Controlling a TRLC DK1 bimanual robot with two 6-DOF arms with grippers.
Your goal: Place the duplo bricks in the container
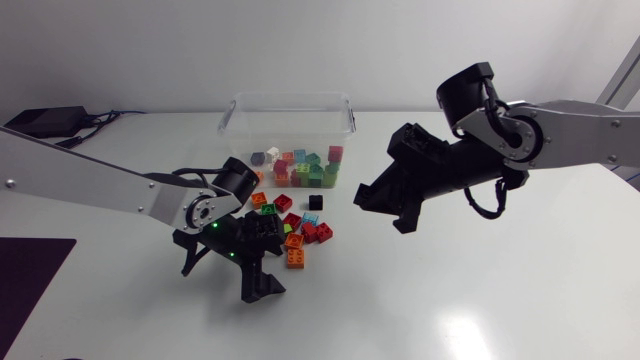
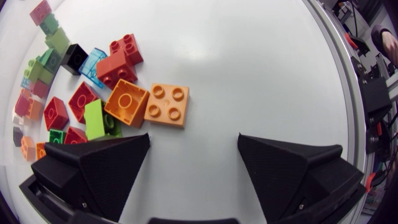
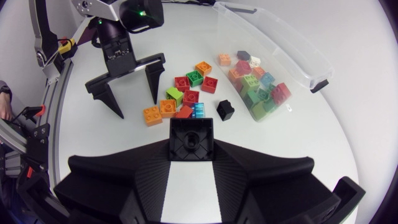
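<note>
**Item: your left gripper [image 2: 194,140], pincer spread wide and empty, low beside the loose duplo bricks [image 1: 297,228].**
The orange brick [image 2: 166,106] lies just ahead of one side of the pincer, not inside the gap. It is likely the pile's easiest edge piece to straddle. The container [image 1: 236,112], part-filled, stands beyond the pile. Your right gripper [image 1: 385,208] hangs clear, probably to leave room; its pincer holds a black brick.

White table [image 1: 480,300]; bricks [image 1: 295,240], container [image 1: 290,98]
</note>
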